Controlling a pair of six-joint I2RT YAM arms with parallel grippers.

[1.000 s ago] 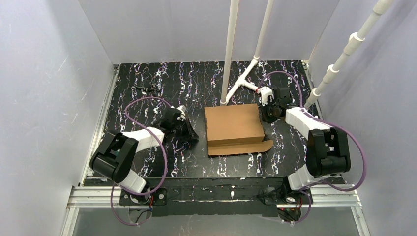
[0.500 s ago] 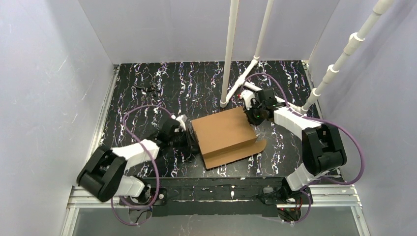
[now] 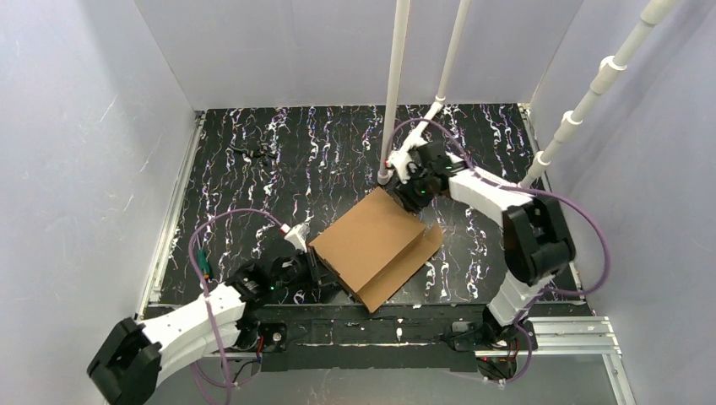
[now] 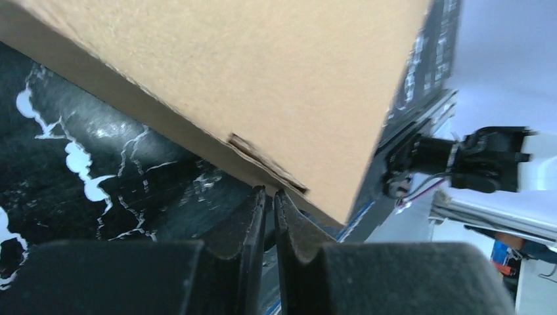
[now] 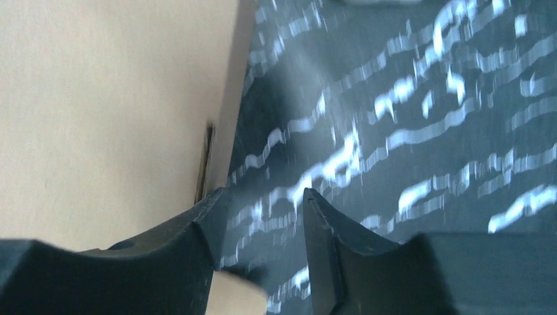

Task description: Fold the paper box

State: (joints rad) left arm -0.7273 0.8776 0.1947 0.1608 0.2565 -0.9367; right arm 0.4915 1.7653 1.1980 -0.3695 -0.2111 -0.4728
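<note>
The left gripper (image 4: pixel 269 195) has its two fingers pressed almost together, only a hairline slit between them. Its tips sit right under the lower edge of the plain brown corrugated cardboard paper box (image 4: pixel 230 79). The wrist view is too tight to say whether a sliver of cardboard is nipped there, but nothing shows in the slit. The right gripper (image 5: pixel 263 197) stands partly open and holds nothing. One finger lies against the box wall, and bare table shows through the gap.

The box is folded shallow and rests slantwise on the black, white-veined table (image 3: pixel 279 160), roughly midway between the two arms. Its long axis runs from near-left to far-right. The left gripper is at the near-left end and the right gripper at the far-right end, so the arms bracket the box lengthwise. A flap (image 3: pixel 412 255) lies unfolded on the table along the near-right long side, beside both grippers rather than in front of either.

Closing that flap looks like the step left. The right gripper seems better placed for it, being free, while the left one braces the opposite end
</note>
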